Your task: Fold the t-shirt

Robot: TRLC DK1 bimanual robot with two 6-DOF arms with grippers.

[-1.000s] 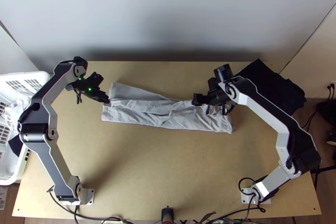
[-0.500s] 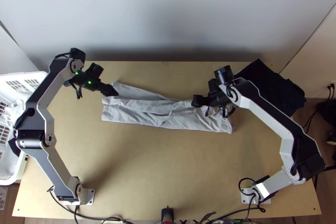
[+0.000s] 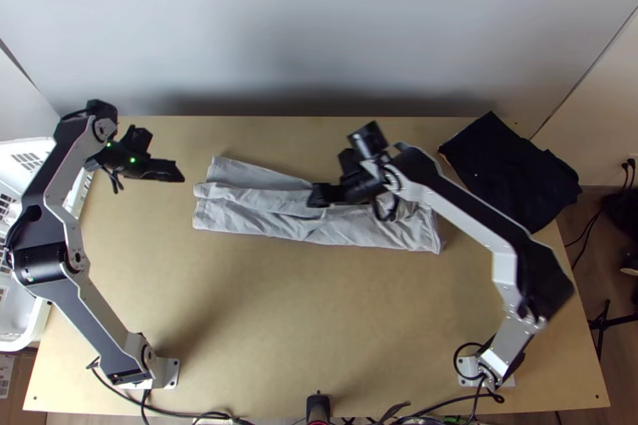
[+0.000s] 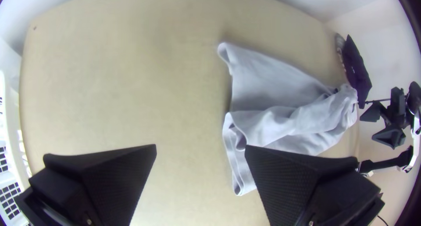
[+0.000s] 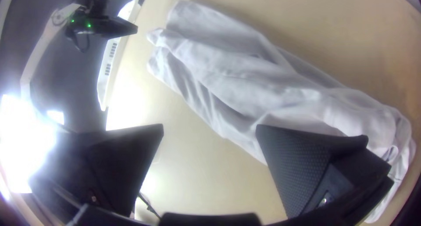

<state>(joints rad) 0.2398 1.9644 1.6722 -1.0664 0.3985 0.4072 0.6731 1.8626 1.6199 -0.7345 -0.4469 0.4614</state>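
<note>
1. Take the light wooden table (image 3: 263, 321) in the top view as a clock face, twelve toward the pale wall (image 3: 319, 26).
2. The grey-white t-shirt (image 3: 359, 234) lies in a long, narrow, wrinkled strip across the table, from ten o'clock round to one, its layers parting toward the ten o'clock end.
3. The left gripper (image 3: 179, 173) is at ten o'clock, just beside that end of the shirt. Its fingers (image 4: 289, 182) stand wide apart with nothing held.
4. The right gripper (image 3: 314, 198) is at twelve, over the middle of the shirt. Its fingers (image 5: 298, 169) are also spread wide, gripping nothing.
5. A black cloth (image 3: 510, 170) lies at two o'clock, over the table's edge.
6. A white slotted basket (image 3: 28, 329) stands at nine to ten o'clock, against the table's side.
7. Dark cables (image 3: 179, 414) run along the near edge, from seven round to five.
8. Past three o'clock, beyond the tabletop, is brown floor (image 3: 608, 269).
</note>
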